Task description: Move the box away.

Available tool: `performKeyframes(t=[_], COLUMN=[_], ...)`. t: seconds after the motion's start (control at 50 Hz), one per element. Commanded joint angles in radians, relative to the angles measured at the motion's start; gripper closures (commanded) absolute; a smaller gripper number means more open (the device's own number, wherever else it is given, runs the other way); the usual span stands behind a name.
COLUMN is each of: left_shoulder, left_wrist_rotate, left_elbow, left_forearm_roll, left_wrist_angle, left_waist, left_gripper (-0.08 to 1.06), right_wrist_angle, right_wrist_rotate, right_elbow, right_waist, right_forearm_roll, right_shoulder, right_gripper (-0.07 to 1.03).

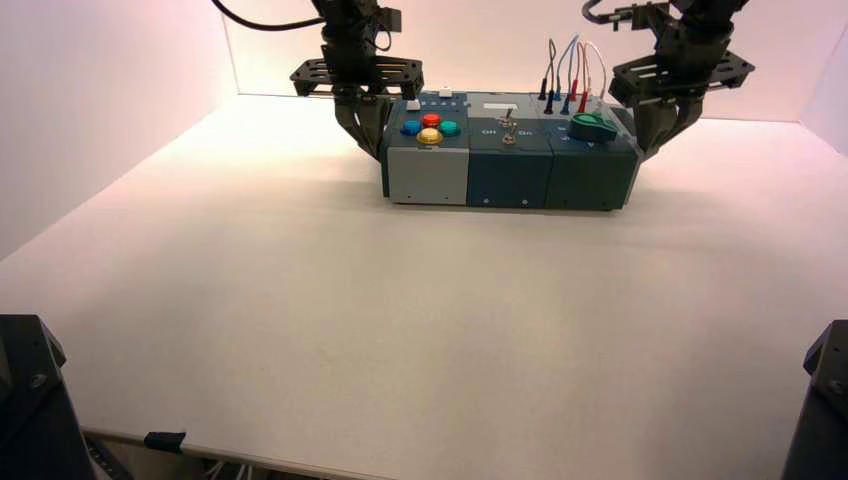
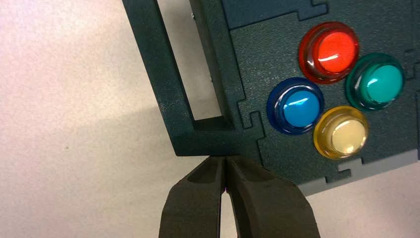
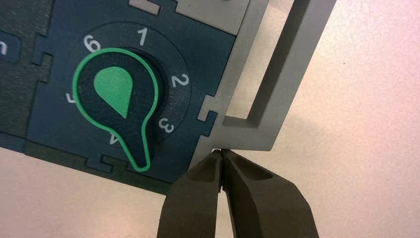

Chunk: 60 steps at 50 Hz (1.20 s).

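The box (image 1: pixel 510 178) sits at the far side of the surface (image 1: pixel 400 330). The left gripper (image 2: pixel 224 161) is at its left handle (image 2: pixel 166 94); the right gripper (image 3: pixel 223 154) is at its right handle (image 3: pixel 287 89). Both grippers' fingers are pressed together.

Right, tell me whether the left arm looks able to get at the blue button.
Probably yes: the left gripper is shut at the box's near left corner, by the side handle, and nothing seems to stand between it and the blue button.
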Motion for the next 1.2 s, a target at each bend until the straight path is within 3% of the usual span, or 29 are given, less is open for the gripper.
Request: performKeyframes(t=[0.02, 0.72, 0.98, 1.2], left_shoulder=[-0.057, -0.026, -0.109, -0.192], left_wrist_rotate=[0.020, 0.046, 0.049, 0.072], left_elbow=[-0.040, -0.077, -0.048, -0.021], left_forearm_roll=[0.000, 0.000, 0.000, 0.000], left_wrist_angle=[-0.006, -0.008, 0.025, 0.091], left_waist=[0.005, 0.014, 0.014, 0.018], left_gripper=[1.01, 1.01, 1.01, 1.01], right_wrist_angle=[-0.002, -0.020, 0.057, 0.127], right_wrist_rotate=[0.002, 0.003, 0.018, 0.020], right_elbow=[0.002, 0.041, 0.031, 0.040], right_waist=[0.031, 0.031, 0.023, 0.025], right_forearm_roll=[0.037, 0.061, 0.061, 0.074], right_shoulder=[-0.043, -0.071, -0.130, -0.190], right_gripper=[0.98, 0.99, 0.99, 0.98])
